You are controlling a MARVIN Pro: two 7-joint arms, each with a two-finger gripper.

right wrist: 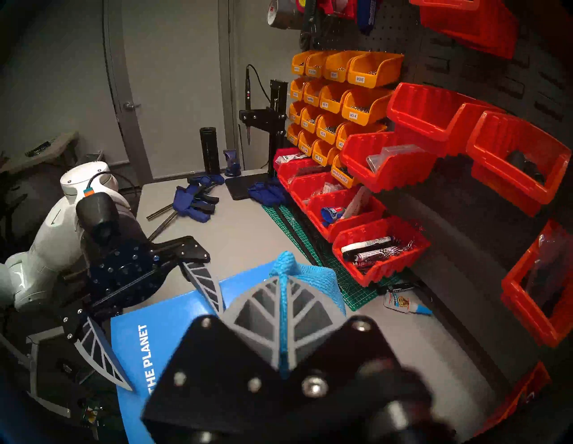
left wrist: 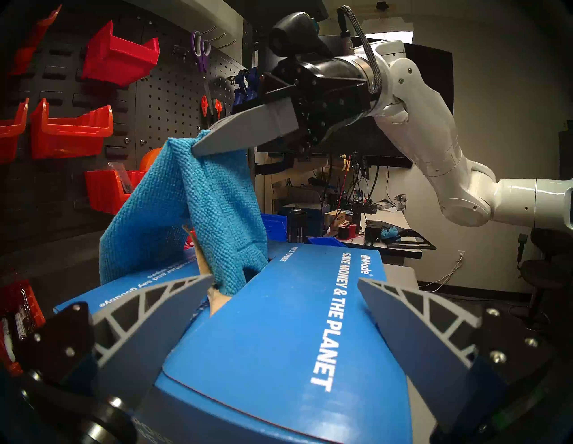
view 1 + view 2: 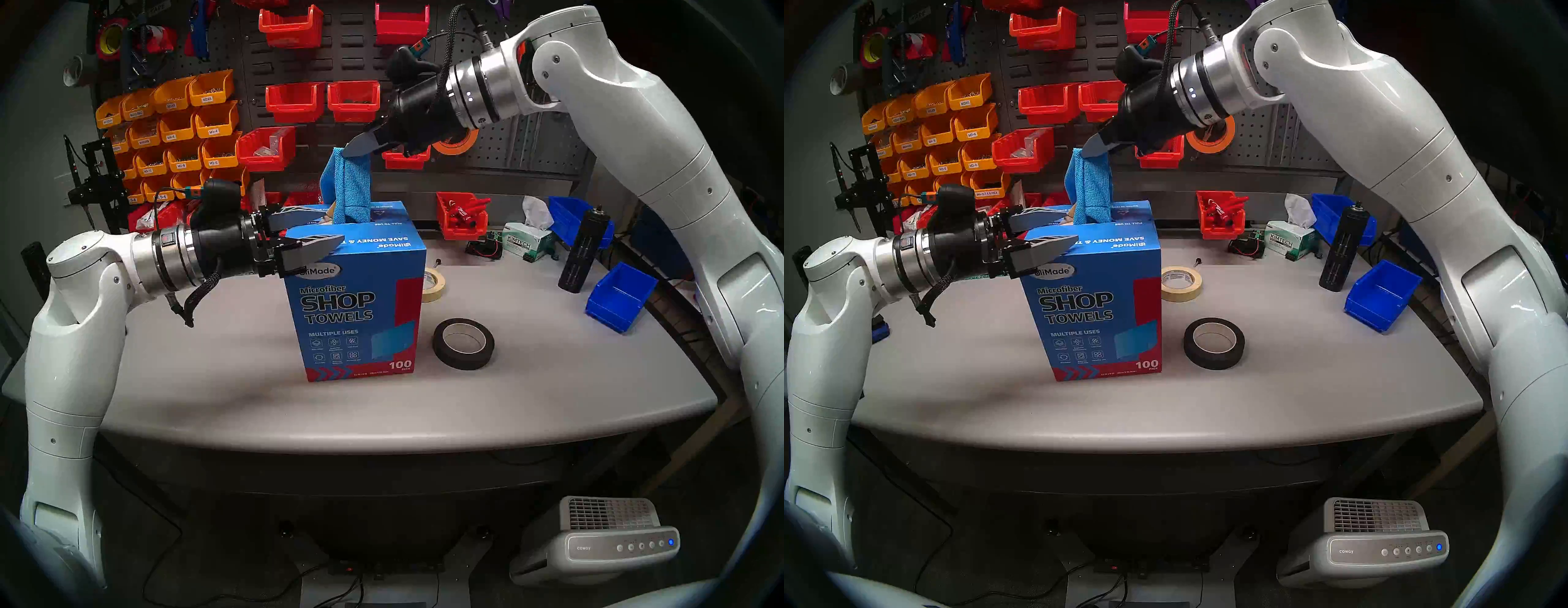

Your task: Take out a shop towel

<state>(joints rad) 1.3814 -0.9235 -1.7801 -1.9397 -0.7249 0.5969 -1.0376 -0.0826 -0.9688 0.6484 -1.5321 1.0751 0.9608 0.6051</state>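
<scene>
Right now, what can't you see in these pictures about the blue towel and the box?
- The shop towel: its lower end is hidden inside the carton, in all views.
- How many towels remain: carton walls hide them.
- Left claw: the head views do not show whether its open fingers touch the carton's top.
- Right claw: the right wrist view is blurred near its base.
- Small print under "MULTIPLE USES": too small to read.

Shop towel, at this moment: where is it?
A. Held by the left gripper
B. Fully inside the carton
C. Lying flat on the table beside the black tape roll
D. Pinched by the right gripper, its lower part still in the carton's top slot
D: the right gripper is shut on the shop towel at its top, and the cloth's lower end still goes into the carton opening.
</scene>
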